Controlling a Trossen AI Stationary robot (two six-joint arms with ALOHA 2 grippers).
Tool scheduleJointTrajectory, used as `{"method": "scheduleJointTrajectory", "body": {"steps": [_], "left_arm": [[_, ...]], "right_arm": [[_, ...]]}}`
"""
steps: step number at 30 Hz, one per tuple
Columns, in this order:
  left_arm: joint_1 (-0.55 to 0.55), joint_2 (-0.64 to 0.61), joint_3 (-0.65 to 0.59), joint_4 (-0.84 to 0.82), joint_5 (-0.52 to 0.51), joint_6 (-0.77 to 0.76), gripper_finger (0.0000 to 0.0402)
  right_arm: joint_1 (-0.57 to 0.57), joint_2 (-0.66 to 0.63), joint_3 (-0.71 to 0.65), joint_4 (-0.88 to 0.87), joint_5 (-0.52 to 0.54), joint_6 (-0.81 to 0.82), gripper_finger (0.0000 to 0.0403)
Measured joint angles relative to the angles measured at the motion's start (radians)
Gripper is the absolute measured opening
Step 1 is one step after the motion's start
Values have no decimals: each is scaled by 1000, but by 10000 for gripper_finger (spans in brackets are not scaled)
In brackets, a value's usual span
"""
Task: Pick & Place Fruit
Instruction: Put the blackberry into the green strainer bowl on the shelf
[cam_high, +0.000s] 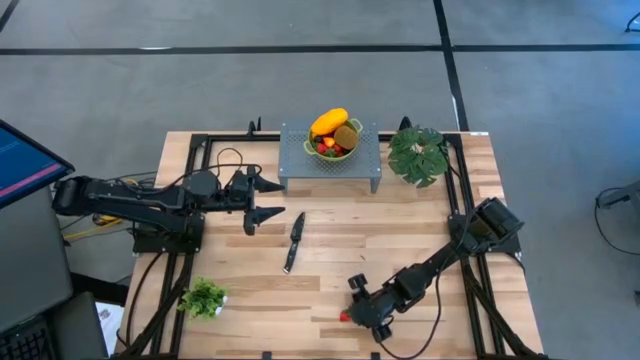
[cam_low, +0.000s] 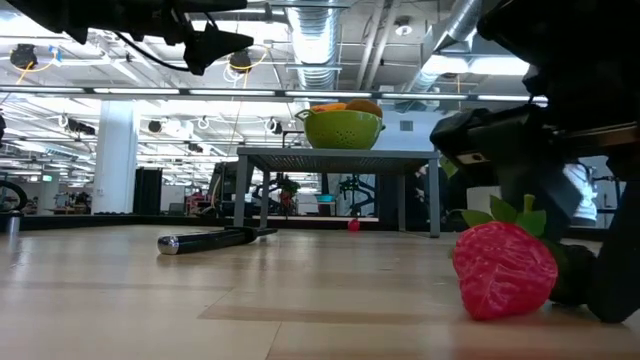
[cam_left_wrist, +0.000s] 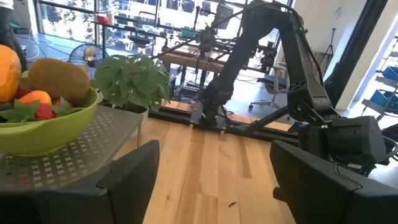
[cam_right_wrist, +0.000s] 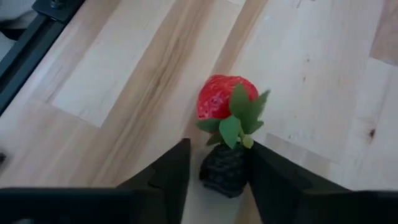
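Table (cam_high: 400, 250) with a grey stand (cam_high: 331, 162) at its far edge carrying the green bowl (cam_high: 335, 150) of fruit; the left gripper (cam_high: 262, 200) hangs wide open and empty, above the boards beside the stand. The right gripper (cam_right_wrist: 214, 163) is down at the near edge, its fingers straddling a blackberry at the leafy end of a strawberry (cam_right_wrist: 222, 96) that lies on the wood, well apart from the bowl. The jaws look partly closed; whether they already pinch the blackberry cannot be told.

Risks: the fingers sit at the stem end, not the red body, so closing may catch the strawberry's leaves along with the blackberry; a rounded berry may also squirt forward out of the jaws. The knife (cam_high: 293, 241) lies between berry and stand, and a low carry could strike it.

Views: the high view alone gives the whole layout; the low view shows the strawberry resting on the boards; the right wrist view alone shows finger placement; the left wrist view shows a kiwi (cam_left_wrist: 59, 78) in the bowl
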Motion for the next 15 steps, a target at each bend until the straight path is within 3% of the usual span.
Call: {"method": "scheduleJointTrajectory", "body": {"steps": [5,15], "left_arm": [[0,0,0,0,0,0,298],[0,0,0,2,-1,0,298]], "right_arm": [[0,0,0,-8,-1,-1,83],[-6,-29,-4,-51,-40,-24,102]]}}
